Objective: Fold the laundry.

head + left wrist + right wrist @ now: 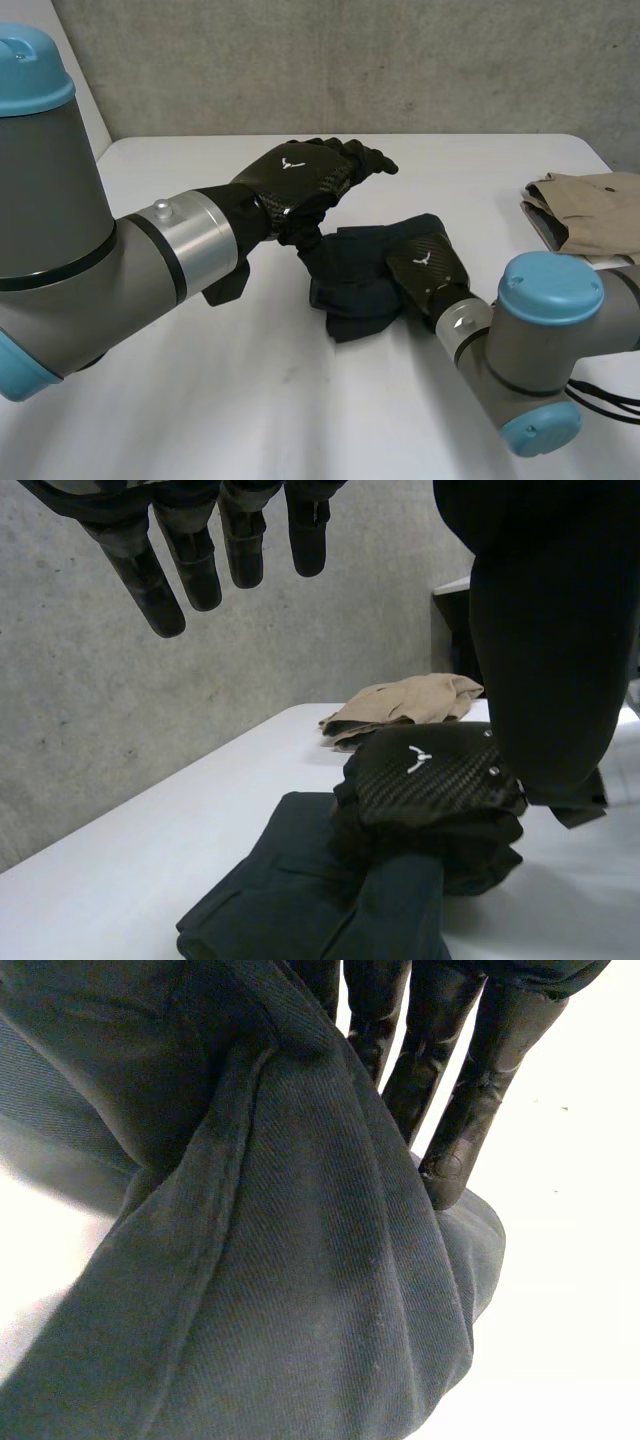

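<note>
There are two cloths on one white table. One is a dark cloth and one is a tan cloth.

The dark cloth lies near the middle of the table, folded into a small, lumpy pile. The tan cloth is folded too. It sits by the table's far right edge, well apart from the dark one.

There are two hands. The right hand is down on the right side of the dark cloth. In the right wrist view its fingers are straight and lie against a raised fold of the cloth, with their tips touching it. The fold goes up into the hand, so the hand is pinching the dark cloth.

The left hand is up in the air, above and just behind the left side of the dark cloth. Its fingers are straight and spread a little. It is holding nothing and touches no cloth.

A grey wall stands behind the table.
</note>
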Controlling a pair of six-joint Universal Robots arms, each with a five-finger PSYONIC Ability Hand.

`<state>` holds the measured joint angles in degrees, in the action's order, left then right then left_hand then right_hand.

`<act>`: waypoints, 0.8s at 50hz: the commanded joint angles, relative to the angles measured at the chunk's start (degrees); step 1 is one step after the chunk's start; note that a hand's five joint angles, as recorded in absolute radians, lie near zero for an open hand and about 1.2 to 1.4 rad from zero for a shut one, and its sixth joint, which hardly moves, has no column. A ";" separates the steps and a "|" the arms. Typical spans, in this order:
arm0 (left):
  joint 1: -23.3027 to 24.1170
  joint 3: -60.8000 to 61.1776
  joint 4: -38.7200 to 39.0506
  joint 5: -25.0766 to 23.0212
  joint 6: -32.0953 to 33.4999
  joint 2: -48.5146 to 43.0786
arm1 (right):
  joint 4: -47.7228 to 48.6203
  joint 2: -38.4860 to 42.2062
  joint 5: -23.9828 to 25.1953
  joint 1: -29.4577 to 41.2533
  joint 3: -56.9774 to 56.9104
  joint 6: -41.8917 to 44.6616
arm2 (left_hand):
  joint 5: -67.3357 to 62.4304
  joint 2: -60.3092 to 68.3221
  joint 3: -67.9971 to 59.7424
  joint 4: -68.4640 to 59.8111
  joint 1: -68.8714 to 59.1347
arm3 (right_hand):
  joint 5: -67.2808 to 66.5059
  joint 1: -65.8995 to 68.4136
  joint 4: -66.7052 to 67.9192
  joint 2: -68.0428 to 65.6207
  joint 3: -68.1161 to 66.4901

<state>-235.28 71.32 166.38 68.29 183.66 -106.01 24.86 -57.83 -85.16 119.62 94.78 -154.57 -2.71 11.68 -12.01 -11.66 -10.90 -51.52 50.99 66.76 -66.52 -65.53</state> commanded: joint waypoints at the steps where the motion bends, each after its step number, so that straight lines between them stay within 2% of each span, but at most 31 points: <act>1: 0.00 0.05 0.00 0.00 -0.32 0.01 | -1.66 -0.53 0.78 -6.76 -0.21 5.50 | 2.71 -1.68 2.01 1.66 0.90 | -18.48 29.01 13.24 -13.48 -14.47; 5: -0.09 0.05 0.00 0.00 -0.32 0.01 | -2.10 -1.23 1.83 -11.59 -0.64 9.54 | 2.71 -1.68 2.01 1.66 0.90 | -18.48 29.01 13.24 -13.48 -14.47; 13: -0.09 0.05 0.00 0.00 -0.32 -0.16 | -2.01 -0.97 8.68 -20.03 -4.77 14.91 | 2.71 -1.68 2.01 1.66 0.90 | -18.48 29.01 13.24 -13.48 -14.47; 23: -0.18 0.05 0.09 0.00 -0.32 -0.51 | -2.01 5.97 18.53 -27.77 -19.18 17.28 | 2.71 -1.68 2.01 1.66 0.90 | -18.48 29.01 13.24 -13.48 -14.47; 28: -0.18 0.05 0.70 0.09 -0.32 -0.78 | -1.92 7.82 20.29 -29.53 -29.37 15.71 | 2.71 -1.68 2.01 1.66 0.90 | -18.48 29.01 13.24 -13.48 -14.47; 34: -0.18 0.05 0.70 0.09 -0.32 -0.78 | -2.27 10.28 20.55 -32.60 -42.29 7.37 | 2.71 -1.68 2.01 1.66 0.90 | -18.48 29.01 13.24 -13.48 -14.47; 40: -0.26 0.05 0.79 0.09 -0.32 -0.69 | -5.35 13.18 21.70 -36.38 -48.63 1.20 | 2.71 -1.68 2.01 1.66 0.90 | -18.48 29.01 13.24 -13.48 -14.47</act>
<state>-235.48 71.37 167.12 68.38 183.34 -106.78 22.12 -47.32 -64.19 86.75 52.63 -147.03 -2.71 11.68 -12.01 -11.66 -10.90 -53.10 53.33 68.10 -66.80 -65.53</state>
